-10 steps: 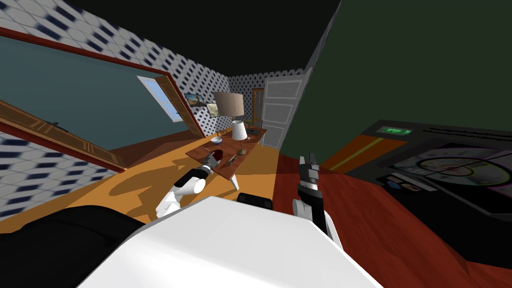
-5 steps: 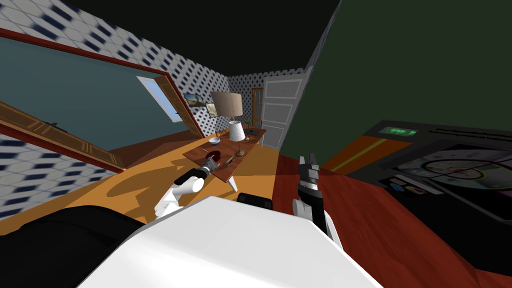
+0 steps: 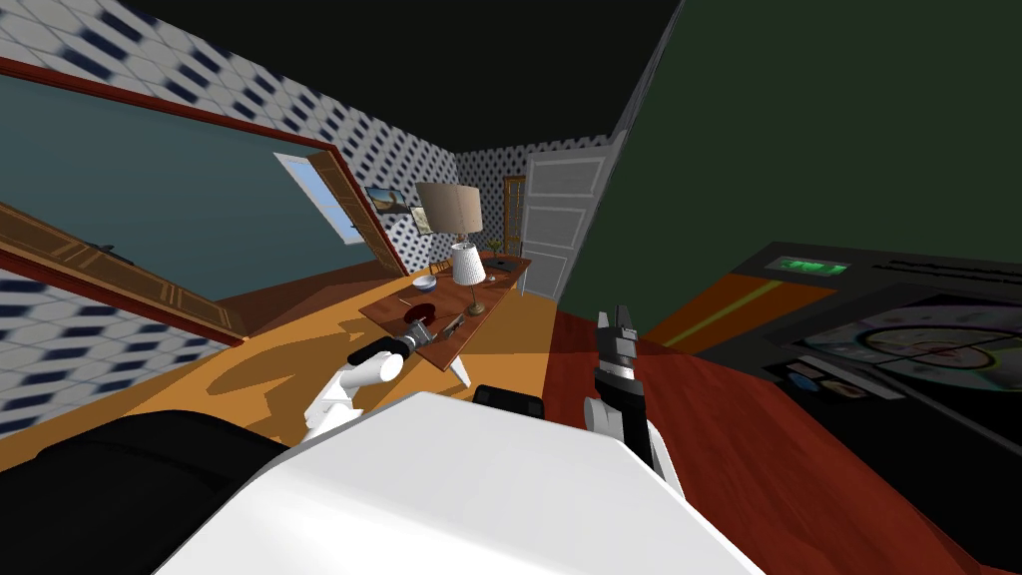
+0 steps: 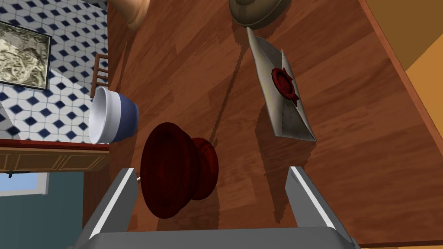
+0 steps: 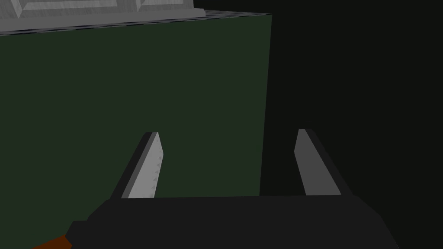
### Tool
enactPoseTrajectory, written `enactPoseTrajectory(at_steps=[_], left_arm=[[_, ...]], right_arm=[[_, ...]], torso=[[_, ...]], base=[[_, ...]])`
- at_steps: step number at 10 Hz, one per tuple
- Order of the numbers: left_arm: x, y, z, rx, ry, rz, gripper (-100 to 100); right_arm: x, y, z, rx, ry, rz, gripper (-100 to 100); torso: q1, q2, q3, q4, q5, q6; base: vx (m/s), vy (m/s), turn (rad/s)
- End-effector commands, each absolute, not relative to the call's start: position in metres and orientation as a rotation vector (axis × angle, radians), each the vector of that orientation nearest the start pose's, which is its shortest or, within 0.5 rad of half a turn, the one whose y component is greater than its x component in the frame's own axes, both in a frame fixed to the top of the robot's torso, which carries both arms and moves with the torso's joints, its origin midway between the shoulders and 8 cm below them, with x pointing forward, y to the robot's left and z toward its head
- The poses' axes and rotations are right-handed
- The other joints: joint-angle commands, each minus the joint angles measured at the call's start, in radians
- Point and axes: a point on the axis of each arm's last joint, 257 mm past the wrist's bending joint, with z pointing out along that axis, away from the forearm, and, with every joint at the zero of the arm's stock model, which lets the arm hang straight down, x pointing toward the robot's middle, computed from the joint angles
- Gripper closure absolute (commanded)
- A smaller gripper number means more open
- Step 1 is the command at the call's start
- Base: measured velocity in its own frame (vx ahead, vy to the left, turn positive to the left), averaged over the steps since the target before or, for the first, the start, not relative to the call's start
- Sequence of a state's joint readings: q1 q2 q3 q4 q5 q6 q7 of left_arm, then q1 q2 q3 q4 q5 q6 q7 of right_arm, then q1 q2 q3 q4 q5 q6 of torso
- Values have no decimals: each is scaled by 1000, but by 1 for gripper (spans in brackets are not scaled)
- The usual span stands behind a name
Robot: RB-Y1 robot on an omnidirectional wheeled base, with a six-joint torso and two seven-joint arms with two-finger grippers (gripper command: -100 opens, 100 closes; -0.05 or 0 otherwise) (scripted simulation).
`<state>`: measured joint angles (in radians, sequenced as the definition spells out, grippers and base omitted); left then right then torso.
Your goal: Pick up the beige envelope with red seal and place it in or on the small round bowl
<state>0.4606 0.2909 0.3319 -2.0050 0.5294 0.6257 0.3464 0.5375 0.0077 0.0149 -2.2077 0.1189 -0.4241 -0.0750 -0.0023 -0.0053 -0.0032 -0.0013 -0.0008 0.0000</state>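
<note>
- Right now my left gripper (image 4: 212,170) hangs over the near end of the wooden table (image 4: 181,65), its 2 fingers spread wide with nothing held between them.
- The beige envelope (image 4: 283,99) stands on its long edge on the tabletop with its red seal (image 4: 283,82) facing sideways, out past one of my left fingers and touching neither.
- From the head camera, the envelope (image 3: 454,324) sits toward the table's right edge, just beyond my left gripper (image 3: 419,334).
- A dark red footed bowl (image 4: 177,173) stands close by my other left finger, to the left of the envelope and apart from it.
- Farther along the table, toward its left side, stands the small bowl (image 4: 113,116), blue outside and white inside, well apart from the envelope.
- A lamp base (image 4: 259,11) stands just beside the envelope's far end, and its white shade (image 3: 467,265) rises above the table.
- My right gripper (image 5: 228,132) is raised in front of me on the right, over the dark red floor (image 3: 759,449), with its 2 fingers parted and empty.
</note>
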Motion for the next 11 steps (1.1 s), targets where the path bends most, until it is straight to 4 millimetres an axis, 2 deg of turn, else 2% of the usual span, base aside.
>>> enactPoseTrajectory(at_steps=[1,6,8,11], left_arm=[[354,447,-309,-2116,966,-1004,-100],[329,460,-352,-2346,916,-898,-100],[323,457,-359,-2379,933,-869,-100],[305,464,-381,-2516,885,-785,-100]], right_arm=[[367,-273,-38,771,780,1251,0],[367,-273,-38,771,780,1251,0],[367,-273,-38,771,780,1251,0],[367,-273,-38,771,780,1251,0]], torso=[[0,0,0,0,0,0],[1,-2,-1,0,0,0],[1,-2,-1,-1,0,0],[2,0,0,0,1,0]], base=[[47,-13,0],[106,-35,27],[75,-17,10],[102,-14,35]])
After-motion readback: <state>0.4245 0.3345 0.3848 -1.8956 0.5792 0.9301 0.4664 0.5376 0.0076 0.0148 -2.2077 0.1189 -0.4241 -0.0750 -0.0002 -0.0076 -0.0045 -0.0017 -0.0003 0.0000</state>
